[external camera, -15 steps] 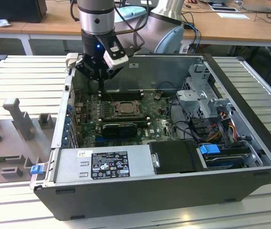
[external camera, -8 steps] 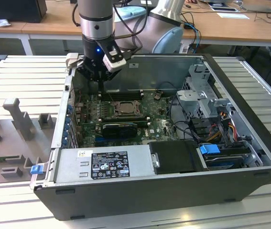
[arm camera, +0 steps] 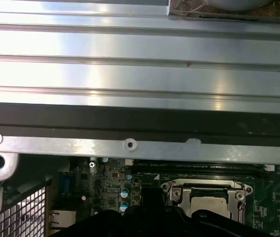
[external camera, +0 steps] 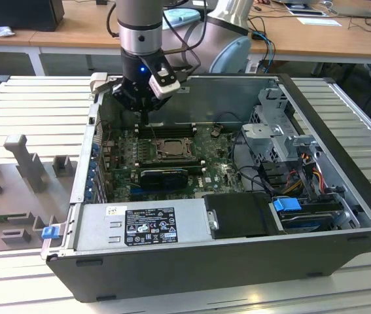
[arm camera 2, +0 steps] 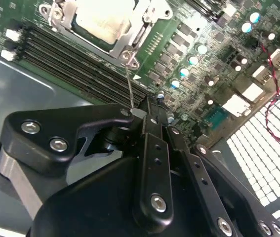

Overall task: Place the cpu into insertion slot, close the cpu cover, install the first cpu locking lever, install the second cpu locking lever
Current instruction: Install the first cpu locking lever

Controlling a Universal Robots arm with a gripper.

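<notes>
- Arm (external camera: 139, 16): grey cylinder ending in a silver ring, then a black wrist with a small blue light.
- White camera block (external camera: 163, 80) clipped beside it; black cables looping behind.
- Pincer (arm camera 2: 149, 116): matte black linkages, silver screws.

Ribbed grey metal tabletop (external camera: 35, 98); behind it, wooden desks (external camera: 74, 26) strewn with cables (external camera: 264, 33)

The gripper (external camera: 144, 118) hangs low inside the open computer case (external camera: 342, 163), close to its rear wall (external camera: 231, 98). Memory slots (arm camera 2: 75, 64) flank the cpu cover (arm camera 2: 130, 34); drive cage (external camera: 283, 140) and cables (external camera: 303, 176) crowd the exterior view's right.
</notes>
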